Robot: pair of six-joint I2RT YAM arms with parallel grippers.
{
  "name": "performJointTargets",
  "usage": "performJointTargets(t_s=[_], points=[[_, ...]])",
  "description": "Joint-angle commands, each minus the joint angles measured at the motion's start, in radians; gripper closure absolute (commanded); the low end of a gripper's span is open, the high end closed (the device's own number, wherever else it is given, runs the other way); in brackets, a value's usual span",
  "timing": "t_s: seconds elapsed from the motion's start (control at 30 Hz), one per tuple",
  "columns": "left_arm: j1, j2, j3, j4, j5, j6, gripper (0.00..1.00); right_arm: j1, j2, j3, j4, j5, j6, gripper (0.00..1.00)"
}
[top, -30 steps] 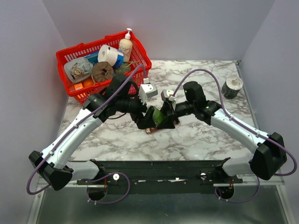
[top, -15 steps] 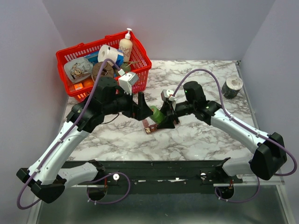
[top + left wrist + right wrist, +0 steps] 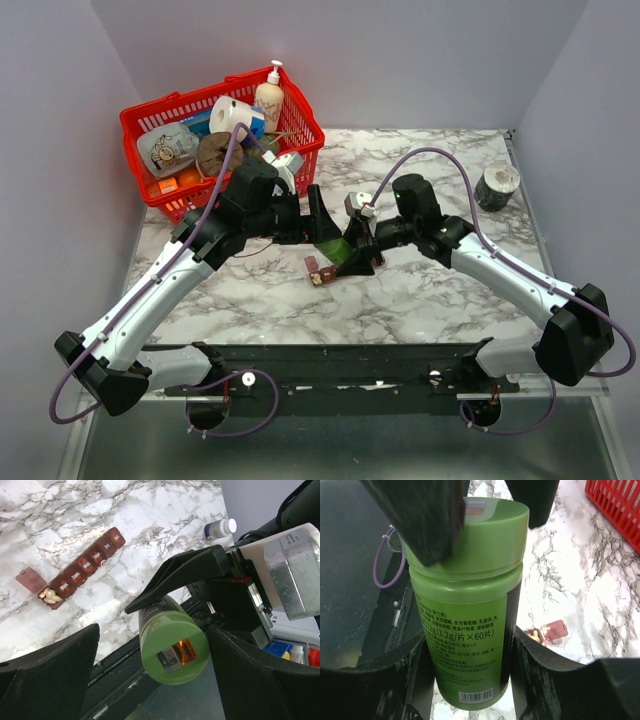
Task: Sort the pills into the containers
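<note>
My right gripper [image 3: 470,680] is shut on a green pill bottle [image 3: 465,605], held tilted above the table with its green cap on. My left gripper [image 3: 153,629] is open, with one finger [image 3: 420,515] on each side of the cap and a gap on only one side. The bottle [image 3: 333,250] hangs between both grippers at the table's middle in the top view. Below it lie the containers [image 3: 80,572], a red-brown strip of lidded compartments. Its end lid is open, with pale pills [image 3: 50,596] inside. The strip [image 3: 320,272] is partly hidden by the right gripper [image 3: 355,255].
A red mesh basket [image 3: 150,115] full of household items stands at the back left, close behind the left arm. A small white-capped bottle [image 3: 219,528] stands near the right wall [image 3: 497,185]. A black rail runs along the table's near edge [image 3: 330,355].
The left wrist lifted and drew back a little, then came back, and its open jaws now straddle the bottle cap. The right arm and bottle have not moved.
</note>
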Motion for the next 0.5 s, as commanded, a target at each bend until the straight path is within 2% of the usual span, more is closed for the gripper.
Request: performJointTargets(t_s=[0.0,0.23,0.47], points=[[-0.013,0.011,0.034,0.02,0.017,-0.03,0.12,-0.004,-0.01,0.029,0.029,-0.001,-0.016,1.0],[-0.014,0.019,0.031,0.006,0.055,-0.009,0.32,-0.004,-0.012,0.029,0.027,0.002,-0.015,0.99],[-0.014,0.039,0.04,-0.015,0.121,0.019,0.39,-0.004,-0.012,0.031,0.03,0.005,-0.013,0.99]])
